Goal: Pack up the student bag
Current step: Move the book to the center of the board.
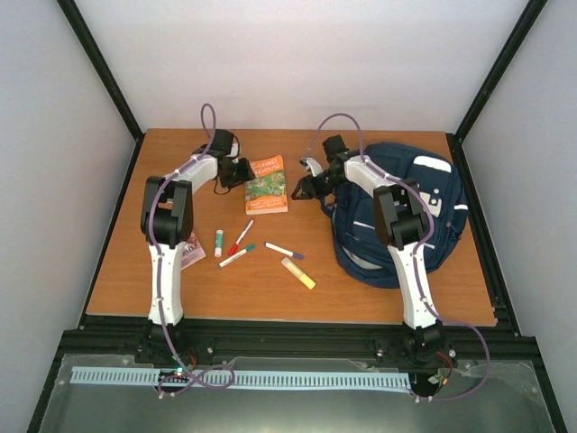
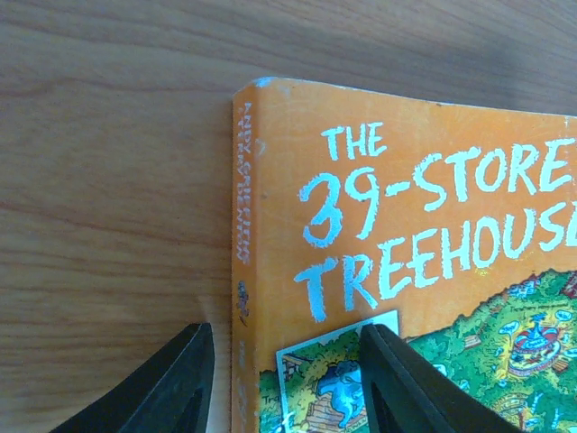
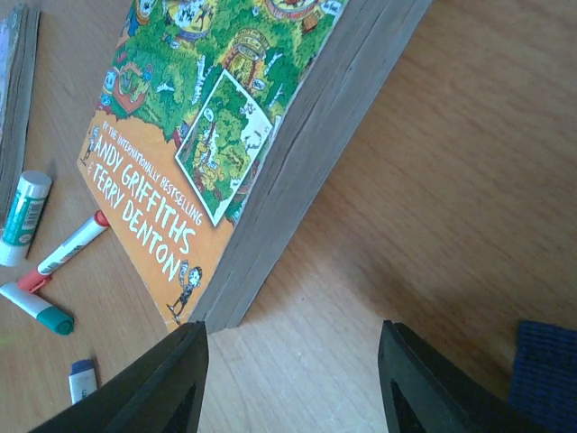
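The navy student bag [image 1: 410, 212] lies at the right of the table; a corner of it shows in the right wrist view [image 3: 548, 370]. An orange paperback book [image 1: 267, 184] lies flat to its left. My left gripper [image 1: 242, 172] is open at the book's left edge. In its wrist view [image 2: 284, 383] one finger is over the cover [image 2: 406, 253] and the other over bare wood, straddling the spine. My right gripper [image 1: 303, 186] is open and empty beside the book's right edge. In its wrist view [image 3: 293, 383] the book's page edge [image 3: 297, 162] lies just ahead of the left finger.
A glue stick [image 1: 218, 242], a red marker [image 1: 241, 236], a green marker [image 1: 236, 256], a purple-capped pen [image 1: 284, 251] and a yellow stick [image 1: 298, 273] lie in front of the book. A second book [image 1: 191, 251] lies by the left arm. Black frame posts edge the table.
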You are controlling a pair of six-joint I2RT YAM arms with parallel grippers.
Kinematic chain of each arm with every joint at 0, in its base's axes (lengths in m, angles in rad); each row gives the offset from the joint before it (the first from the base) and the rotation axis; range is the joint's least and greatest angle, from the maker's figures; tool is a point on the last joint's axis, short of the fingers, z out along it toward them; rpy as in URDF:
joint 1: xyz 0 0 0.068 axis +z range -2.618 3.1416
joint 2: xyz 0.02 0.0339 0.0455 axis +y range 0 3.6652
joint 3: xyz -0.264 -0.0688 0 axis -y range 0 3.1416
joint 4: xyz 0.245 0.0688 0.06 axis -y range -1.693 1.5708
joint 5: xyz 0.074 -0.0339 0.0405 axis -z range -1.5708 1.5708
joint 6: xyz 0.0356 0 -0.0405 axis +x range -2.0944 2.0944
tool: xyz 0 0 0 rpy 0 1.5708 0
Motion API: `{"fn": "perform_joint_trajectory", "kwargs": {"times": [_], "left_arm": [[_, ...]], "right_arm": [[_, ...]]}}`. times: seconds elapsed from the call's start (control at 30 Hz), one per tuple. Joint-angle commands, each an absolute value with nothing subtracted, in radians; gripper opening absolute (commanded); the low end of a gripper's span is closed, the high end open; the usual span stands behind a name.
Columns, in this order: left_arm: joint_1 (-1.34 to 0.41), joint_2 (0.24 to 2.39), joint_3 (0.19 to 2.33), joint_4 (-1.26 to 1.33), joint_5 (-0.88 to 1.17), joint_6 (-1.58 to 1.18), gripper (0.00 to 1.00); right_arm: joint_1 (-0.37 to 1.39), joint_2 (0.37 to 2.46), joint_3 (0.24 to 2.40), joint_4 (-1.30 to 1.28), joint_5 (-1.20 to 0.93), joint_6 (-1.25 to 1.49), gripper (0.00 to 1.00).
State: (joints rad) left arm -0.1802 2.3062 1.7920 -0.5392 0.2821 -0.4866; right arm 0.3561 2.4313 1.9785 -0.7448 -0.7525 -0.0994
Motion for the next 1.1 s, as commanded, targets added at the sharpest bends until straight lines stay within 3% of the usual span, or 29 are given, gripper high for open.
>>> {"fn": "perform_joint_trajectory", "kwargs": {"times": [0.0, 0.3, 0.4, 0.57, 0.87, 0.97, 1.07], "left_arm": [[-0.21, 2.272, 1.751, -0.518, 0.331, -0.515, 0.45], [-0.288, 2.233, 1.634, -0.493, 0.3, -0.527, 0.4], [-0.307, 2.212, 1.563, -0.446, 0.272, -0.599, 0.4], [-0.338, 2.156, 1.45, -0.397, 0.25, -0.643, 0.38], [-0.35, 1.999, 1.229, -0.359, 0.257, -0.649, 0.38], [-0.35, 1.946, 1.197, -0.362, 0.247, -0.637, 0.43], [-0.35, 1.901, 1.209, -0.388, 0.204, -0.617, 0.65]], "right_arm": [[0.368, 2.45, 2.019, -0.764, -0.833, -0.085, 0.54], [0.37, 2.469, 2.014, -0.756, -0.826, -0.037, 0.56], [0.371, 2.453, 1.968, -0.751, -0.758, -0.004, 0.53], [0.371, 2.377, 1.79, -0.74, -0.754, 0.029, 0.33], [0.371, 2.198, 1.526, -0.697, -0.738, 0.031, 0.32], [0.371, 2.137, 1.47, -0.672, -0.727, 0.019, 0.39], [0.368, 2.075, 1.471, -0.668, -0.715, 0.01, 0.46]]}}
